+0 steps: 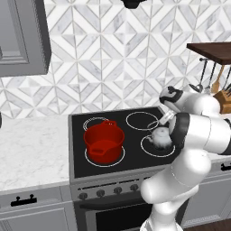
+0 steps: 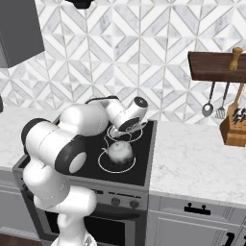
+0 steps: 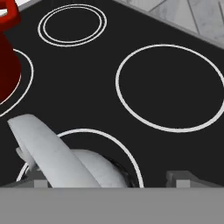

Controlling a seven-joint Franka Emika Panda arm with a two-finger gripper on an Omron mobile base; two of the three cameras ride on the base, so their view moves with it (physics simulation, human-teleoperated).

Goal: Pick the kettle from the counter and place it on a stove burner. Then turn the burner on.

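silver-grey metal marked the kettle [image 2: 119,153], which we saw sitting inside the thin white ring of the front right stove burner [image 1: 146,149] on the black glass cooktop [image 1: 79,131]. in the hand view its arched handle [image 3: 48,151] rose close under the camera, with the rounded body just behind it. our claw [image 2: 129,129] hung just above and behind the kettle, and in the hand view its tips [image 3: 181,178] stood wide apart with the handle between them, so we judged the kettle released and the placing done.

what remained, as we read it, was turning the burner on at the row of dark knobs [image 1: 109,191] along the stove front, low beneath the cooktop edge. the risk lay in the retreat: the handle stood right by the tips, and a careless lift or sideways swing could have hooked it and dragged or tipped the kettle off its ring. the bulky arm also hung over the cooktop, so reaching down to the front might have brushed the kettle. picking the wrong knob would have heated another ring, perhaps the one under the red pot [image 1: 104,140]. the marble tabletop [image 2: 202,158] to the right offered room to swing clear.
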